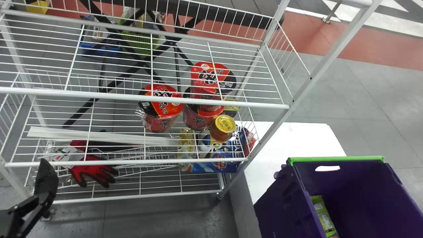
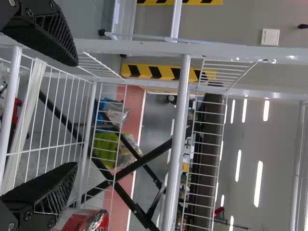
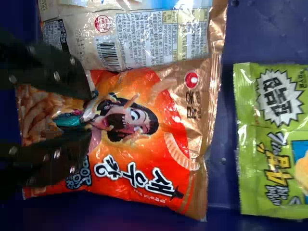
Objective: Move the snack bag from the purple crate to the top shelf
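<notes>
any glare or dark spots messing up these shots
head view: the white surface is washed out nearly to blank, while the inside of the purple crate is dim; left wrist view: bright light strips stand out against grey; right wrist view: shiny highlights on the orange snack bag, right gripper mostly in shadow

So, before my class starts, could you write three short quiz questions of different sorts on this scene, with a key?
1. Which gripper is over the orange snack bag?
A) the left gripper
B) the right gripper
2. True or false: the green bag lies inside the purple crate.
3. Fill in: the gloves on the wire rack are black and ____.
Key: 1 B; 2 true; 3 red.
</notes>
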### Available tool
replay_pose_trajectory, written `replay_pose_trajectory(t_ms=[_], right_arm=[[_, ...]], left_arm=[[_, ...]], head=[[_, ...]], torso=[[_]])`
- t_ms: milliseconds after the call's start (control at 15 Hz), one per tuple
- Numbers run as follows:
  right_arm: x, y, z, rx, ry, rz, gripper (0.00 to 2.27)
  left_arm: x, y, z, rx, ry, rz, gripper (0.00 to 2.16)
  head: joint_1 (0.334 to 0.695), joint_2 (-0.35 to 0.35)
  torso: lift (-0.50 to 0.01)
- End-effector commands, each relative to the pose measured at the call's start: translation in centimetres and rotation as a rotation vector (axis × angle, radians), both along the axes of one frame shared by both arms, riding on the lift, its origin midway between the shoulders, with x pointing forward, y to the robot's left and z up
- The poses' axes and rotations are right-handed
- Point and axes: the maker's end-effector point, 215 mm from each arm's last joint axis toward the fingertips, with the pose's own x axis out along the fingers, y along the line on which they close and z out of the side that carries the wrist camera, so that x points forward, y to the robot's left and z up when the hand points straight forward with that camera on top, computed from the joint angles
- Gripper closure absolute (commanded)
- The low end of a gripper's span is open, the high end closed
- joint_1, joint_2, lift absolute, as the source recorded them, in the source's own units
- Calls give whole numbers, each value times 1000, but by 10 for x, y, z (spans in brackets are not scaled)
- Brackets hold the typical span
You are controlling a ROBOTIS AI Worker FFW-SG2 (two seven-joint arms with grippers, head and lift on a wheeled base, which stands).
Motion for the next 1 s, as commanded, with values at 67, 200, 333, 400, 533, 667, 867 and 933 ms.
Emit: replay_pose_trajectory(t_ms=[67, 200, 333, 400, 533, 667, 867, 933], right_arm=[[2, -3, 2, 0, 0, 3, 1531], [7, -3, 4, 8, -17, 10, 1531], [14, 0, 5, 24, -41, 33, 1531], [18, -1, 7, 25, -53, 44, 1531], [22, -5, 12, 17, -69, 62, 1531], [23, -7, 15, 22, -77, 55, 1531], [24, -7, 15, 23, -82, 52, 1531], [24, -7, 15, 22, -83, 52, 1531]], left_arm=[[1, 2, -4, 2, 8, 2, 70], [0, 2, -5, 3, 9, 2, 70], [1, 1, -4, 1, 8, 3, 70], [1, 0, -5, 0, 11, 3, 70], [1, -1, -6, -1, 14, 2, 70], [0, -1, -7, -2, 17, 3, 70], [1, 0, -6, -1, 15, 4, 70], [1, 0, -6, -1, 15, 4, 70]], head=[[695, -350], [695, -350], [695, -350], [695, -350], [695, -350], [695, -350], [695, -350], [695, -350]], torso=[[-454], [-454], [-444], [-441], [-432], [-425], [-413], [-408]])
